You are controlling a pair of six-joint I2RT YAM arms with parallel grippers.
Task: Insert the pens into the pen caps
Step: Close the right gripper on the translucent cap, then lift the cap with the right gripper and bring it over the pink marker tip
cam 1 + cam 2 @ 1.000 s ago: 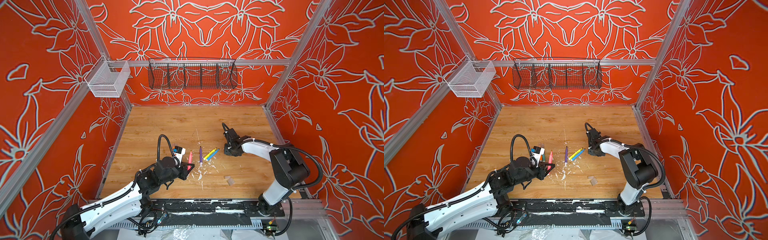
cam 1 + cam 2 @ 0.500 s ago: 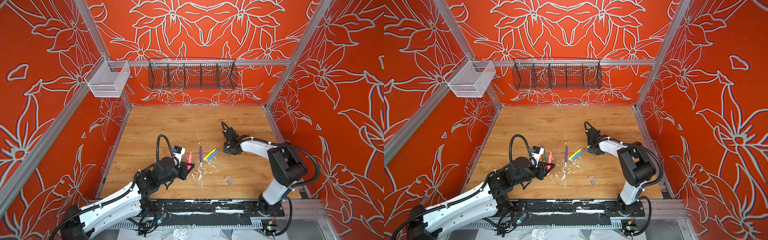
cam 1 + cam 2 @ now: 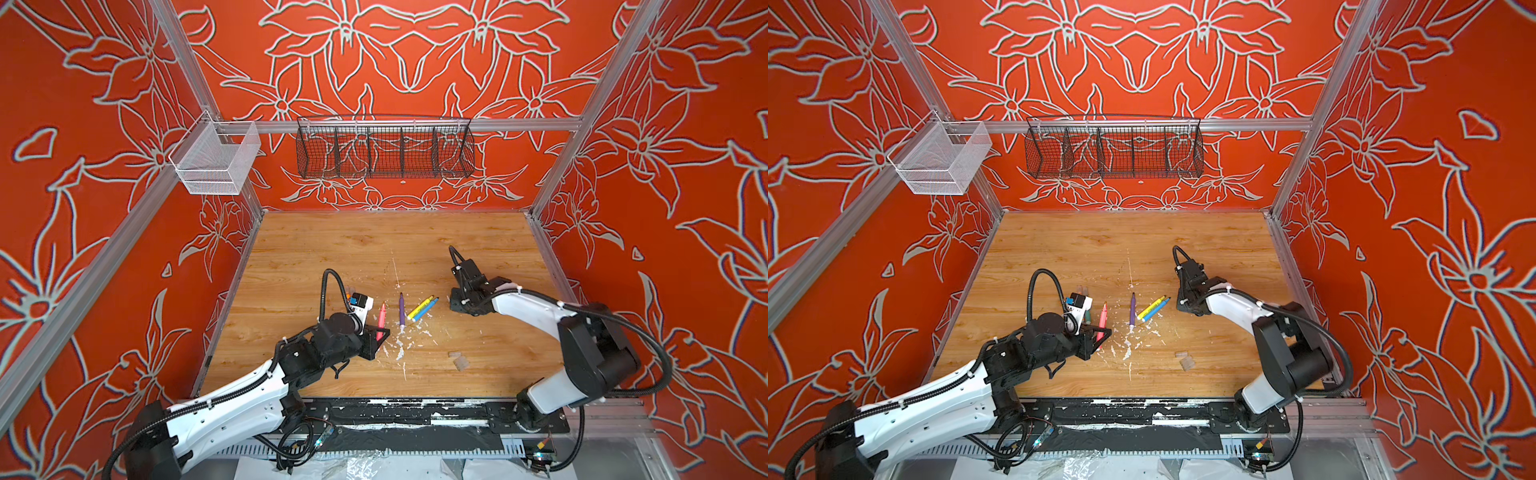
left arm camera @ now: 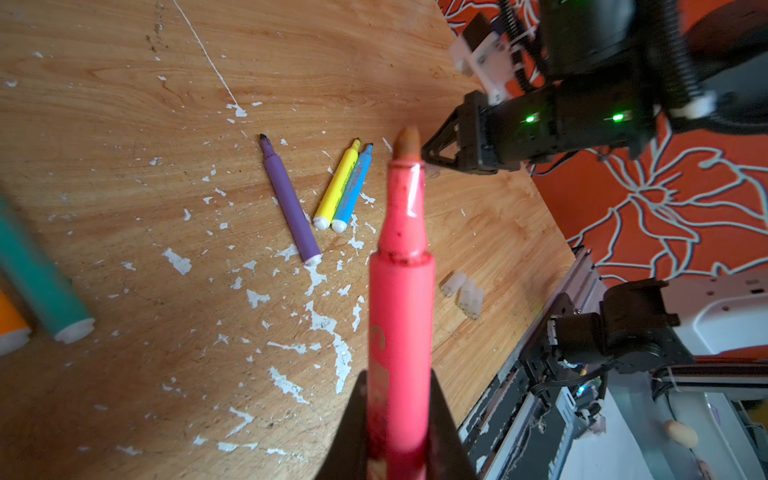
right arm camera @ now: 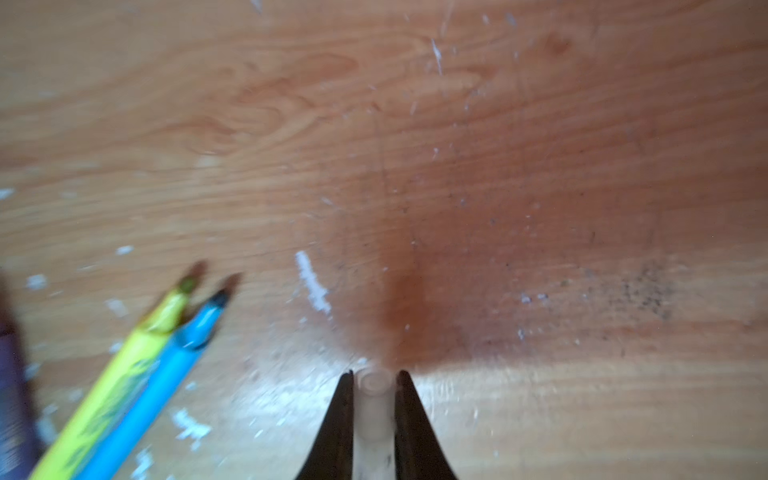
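The pink pen (image 4: pixel 401 291) is squeezed tight in the left gripper (image 4: pixel 397 378), with its tip sticking out in front. A clear pen cap (image 5: pixel 374 415) is pinched in the right gripper (image 5: pixel 376 372), low over the wooden table (image 3: pixel 332 249), near the yellow pen (image 5: pixel 124 365) and the blue pen (image 5: pixel 166 374). Each arm now has its piece, I think. Next, the cap's open end must face the pen tip, line up straight, then push on.

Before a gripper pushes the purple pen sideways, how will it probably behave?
The purple pen has a round, smooth barrel and lies flat on the wooden table, so it would probably roll. It looks like rigid plastic, so it should not bend. Being slim, it is likely light.
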